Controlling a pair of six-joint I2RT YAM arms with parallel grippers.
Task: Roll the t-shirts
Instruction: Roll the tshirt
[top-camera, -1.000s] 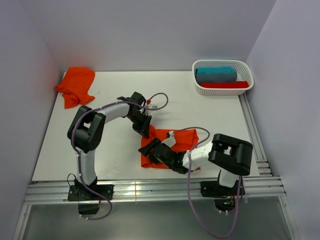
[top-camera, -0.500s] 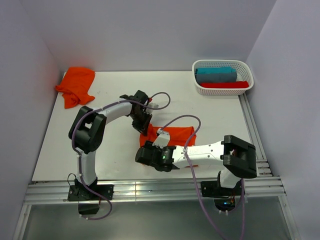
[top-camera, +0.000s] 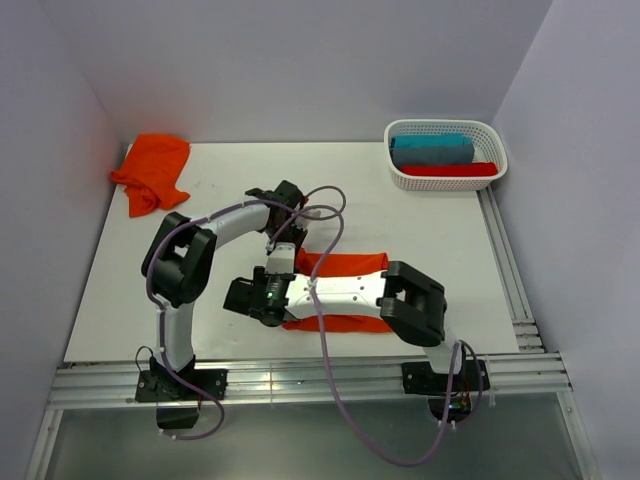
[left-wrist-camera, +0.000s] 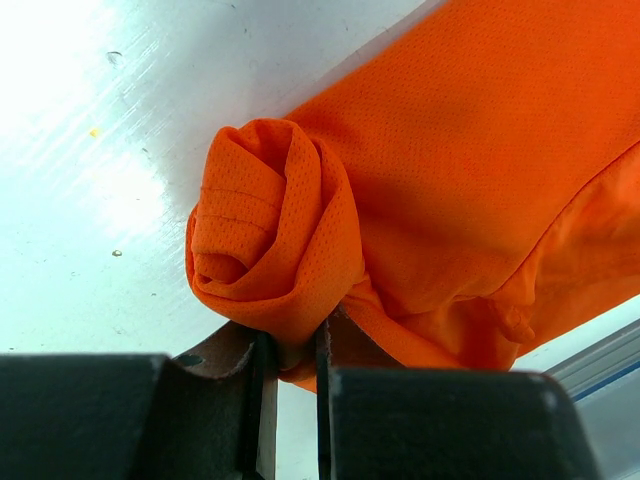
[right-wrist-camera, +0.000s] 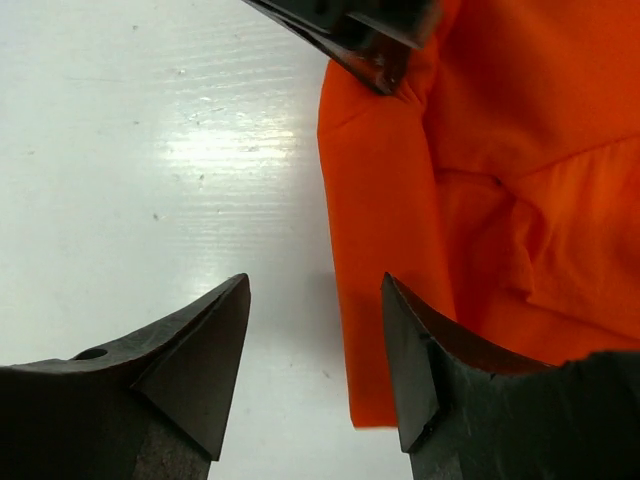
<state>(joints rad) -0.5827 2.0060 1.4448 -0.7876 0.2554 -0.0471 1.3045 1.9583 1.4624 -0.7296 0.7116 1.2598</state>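
Observation:
An orange t-shirt (top-camera: 350, 265) lies partly rolled across the near middle of the table. Its rolled end (left-wrist-camera: 270, 220) fills the left wrist view. My left gripper (left-wrist-camera: 295, 345) is shut on a fold of fabric at that end, at the shirt's back-left corner (top-camera: 293, 243). My right arm stretches leftward over the shirt. Its gripper (right-wrist-camera: 315, 285) is open and hovers over the shirt's left edge (right-wrist-camera: 370, 250), white table between the fingers. A second orange t-shirt (top-camera: 150, 170) lies crumpled at the back left.
A white lattice basket (top-camera: 490, 135) stands at the back right and holds a teal roll (top-camera: 432, 150) and a red roll (top-camera: 447, 169). Grey walls close in the table (top-camera: 220, 190) on three sides. Metal rails run along its near and right edges.
My right arm has turned its open gripper and raised it slightly near the shirt's left edge. The left gripper kept its hold and shifted slightly back.

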